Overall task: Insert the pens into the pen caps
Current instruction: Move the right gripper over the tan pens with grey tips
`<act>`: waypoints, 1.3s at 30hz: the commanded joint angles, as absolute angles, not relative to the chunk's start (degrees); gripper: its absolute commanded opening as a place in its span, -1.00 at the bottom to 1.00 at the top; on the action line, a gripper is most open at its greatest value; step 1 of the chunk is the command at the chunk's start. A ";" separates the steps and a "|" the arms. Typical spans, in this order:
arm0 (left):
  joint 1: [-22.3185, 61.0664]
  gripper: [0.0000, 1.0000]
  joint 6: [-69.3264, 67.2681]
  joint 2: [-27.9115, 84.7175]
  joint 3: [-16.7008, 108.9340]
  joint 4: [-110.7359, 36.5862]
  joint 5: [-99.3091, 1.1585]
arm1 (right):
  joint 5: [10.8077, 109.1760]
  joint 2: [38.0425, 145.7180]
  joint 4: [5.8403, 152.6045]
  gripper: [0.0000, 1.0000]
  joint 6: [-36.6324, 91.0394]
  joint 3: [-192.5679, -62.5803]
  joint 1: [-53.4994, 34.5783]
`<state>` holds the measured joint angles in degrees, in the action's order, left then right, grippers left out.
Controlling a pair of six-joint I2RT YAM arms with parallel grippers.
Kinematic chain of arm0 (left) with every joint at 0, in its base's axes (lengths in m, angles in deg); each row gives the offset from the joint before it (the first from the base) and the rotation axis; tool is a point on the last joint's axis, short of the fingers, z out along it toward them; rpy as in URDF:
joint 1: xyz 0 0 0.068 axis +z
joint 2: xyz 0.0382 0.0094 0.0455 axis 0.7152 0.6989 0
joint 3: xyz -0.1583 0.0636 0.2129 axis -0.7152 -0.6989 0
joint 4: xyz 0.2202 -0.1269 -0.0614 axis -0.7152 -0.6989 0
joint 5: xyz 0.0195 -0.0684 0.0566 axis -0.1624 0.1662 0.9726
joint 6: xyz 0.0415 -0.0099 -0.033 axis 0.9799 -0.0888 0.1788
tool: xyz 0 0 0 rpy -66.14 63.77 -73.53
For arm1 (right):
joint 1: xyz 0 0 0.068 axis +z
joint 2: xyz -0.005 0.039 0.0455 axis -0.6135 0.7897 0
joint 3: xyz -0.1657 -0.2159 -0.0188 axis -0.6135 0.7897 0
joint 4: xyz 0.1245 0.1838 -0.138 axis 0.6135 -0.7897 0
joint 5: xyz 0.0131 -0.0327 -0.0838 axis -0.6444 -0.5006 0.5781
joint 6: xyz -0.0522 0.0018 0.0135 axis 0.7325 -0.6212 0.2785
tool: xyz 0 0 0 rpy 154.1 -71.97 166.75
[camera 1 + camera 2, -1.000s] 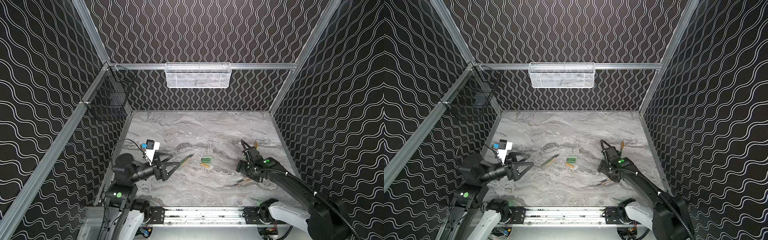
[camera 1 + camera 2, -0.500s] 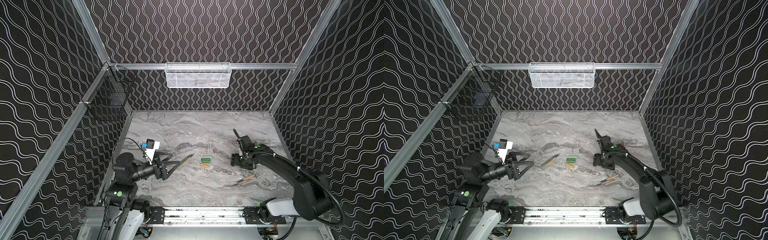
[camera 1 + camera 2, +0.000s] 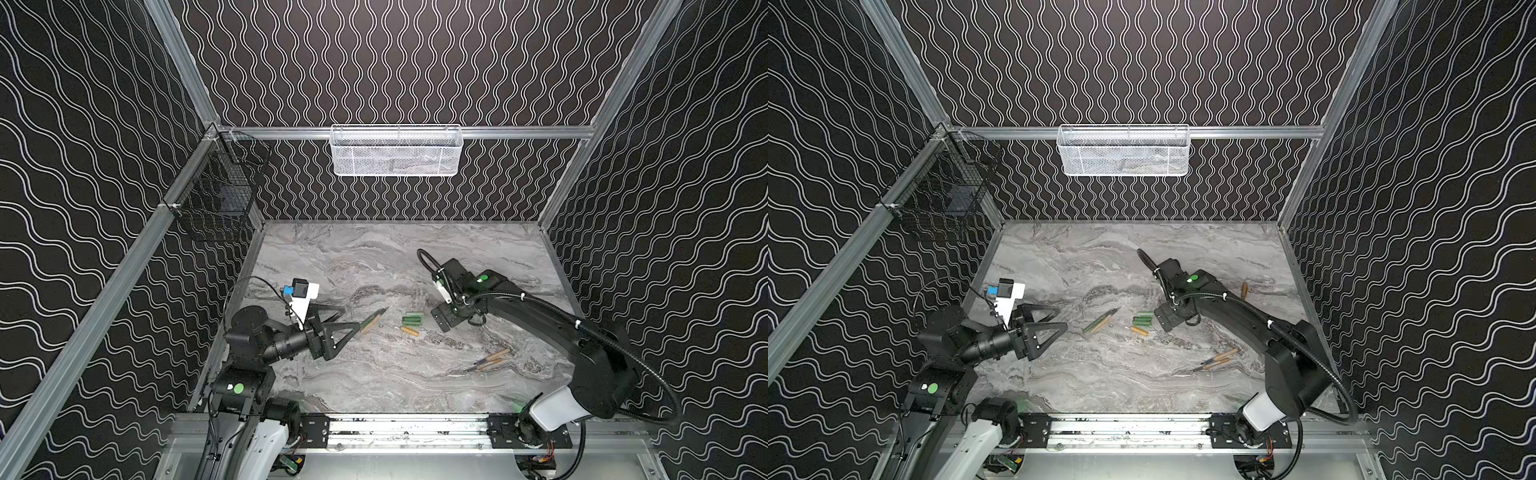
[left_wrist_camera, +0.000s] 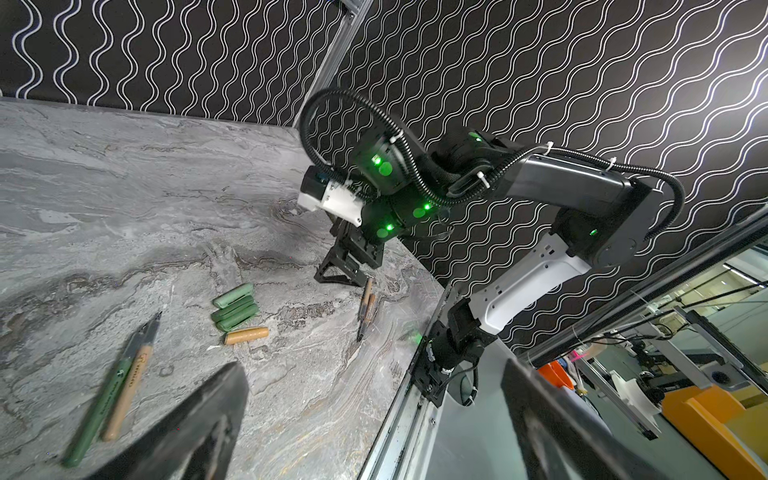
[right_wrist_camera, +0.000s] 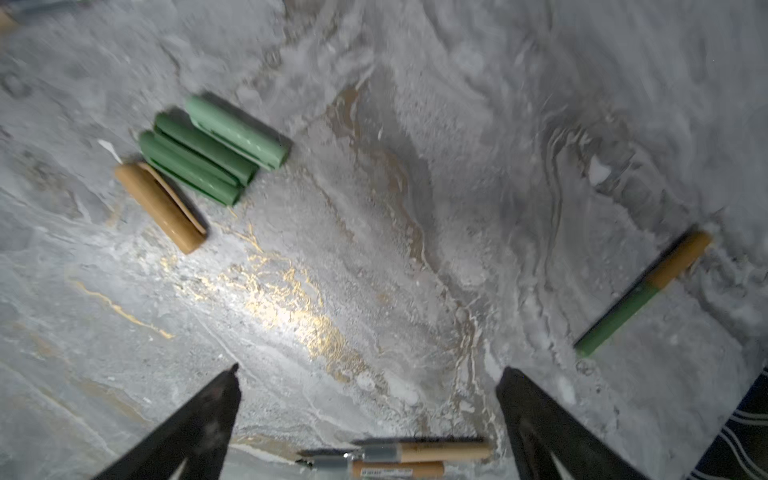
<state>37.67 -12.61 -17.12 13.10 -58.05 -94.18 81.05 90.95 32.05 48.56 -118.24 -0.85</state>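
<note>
Both black grippers stand spread wide, holding nothing, over the grey marble table (image 3: 374, 257).
The left gripper (image 3: 352, 318) hovers near a thin green pen (image 4: 106, 399) and a tan pen (image 4: 129, 382) lying side by side. The right gripper (image 5: 368, 374) hangs just beside three stubby green caps (image 5: 212, 149), packed together, with one orange cap (image 5: 160, 205) next to them. Two more tan pens (image 3: 488, 359) lie apart from these.

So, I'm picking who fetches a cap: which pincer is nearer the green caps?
Right. The right pincer hangs open just right of the green caps in both top views. The left pincer, also open, sits farther off to their left, beyond two pens.
</note>
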 commanded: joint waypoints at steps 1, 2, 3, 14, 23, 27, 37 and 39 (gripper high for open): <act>37.75 0.97 -11.87 -17.23 13.42 -56.98 -94.57 | 70.93 85.95 39.65 0.98 64.98 -113.00 -0.80; 37.76 0.97 -11.85 -17.34 13.39 -56.94 -94.59 | 69.89 84.88 40.49 0.99 67.86 -111.82 -0.75; 37.80 0.97 -11.88 -17.48 13.40 -57.01 -94.56 | 69.81 84.28 40.36 0.98 69.73 -111.83 -1.23; 37.80 0.97 -11.59 -18.58 13.54 -57.42 -94.19 | 79.10 85.81 31.15 0.93 82.46 -107.71 -7.95; 37.75 0.97 -11.62 -19.64 13.53 -57.39 -93.94 | 84.38 84.72 24.43 0.97 83.10 -102.71 -10.12; 37.42 0.97 -11.24 -20.18 13.84 -57.99 -93.60 | 83.70 83.23 24.30 0.97 83.95 -100.86 -11.46; 36.61 0.97 -10.85 -20.78 14.10 -58.59 -93.14 | 81.62 75.07 28.33 0.97 87.22 -90.68 -11.60; 36.59 0.97 -10.79 -20.89 14.12 -58.67 -93.00 | 82.42 73.64 31.22 0.96 87.65 -89.19 -11.62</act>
<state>36.65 -12.10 -20.86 13.75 -59.05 -93.46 83.17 74.97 27.48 85.55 -90.46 -11.71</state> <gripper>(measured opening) 0.986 0.985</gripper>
